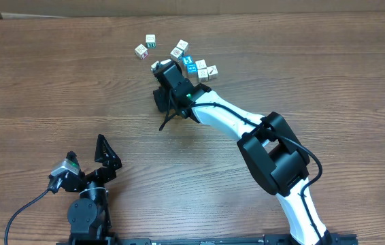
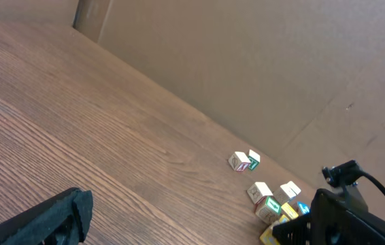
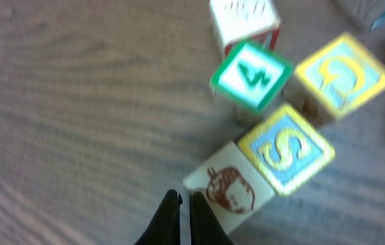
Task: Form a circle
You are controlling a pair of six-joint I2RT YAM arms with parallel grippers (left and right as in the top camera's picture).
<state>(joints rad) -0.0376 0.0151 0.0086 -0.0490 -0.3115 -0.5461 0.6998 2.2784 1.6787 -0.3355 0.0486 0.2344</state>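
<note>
A: Where do we find the cubes (image 1: pixel 190 62)?
B: We find them loosely grouped on the tabletop (image 1: pixel 56 82), near the middle of its far edge.
A: What is the state of the right gripper (image 3: pixel 184 204)?
B: Its fingers are pressed together on nothing. The tips are at the white picture cube (image 3: pixel 230 190), but we cannot tell if they make contact. That cube touches the blue S cube (image 3: pixel 286 151).
A: And the left gripper (image 1: pixel 87 158)?
B: Its fingers are spread wide and empty, near the tabletop's near-left corner.

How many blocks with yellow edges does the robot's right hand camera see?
2. The S block lies beside the acorn block; the other yellow block is farther up and right. Blurry blocks at the edge could be more.
</note>
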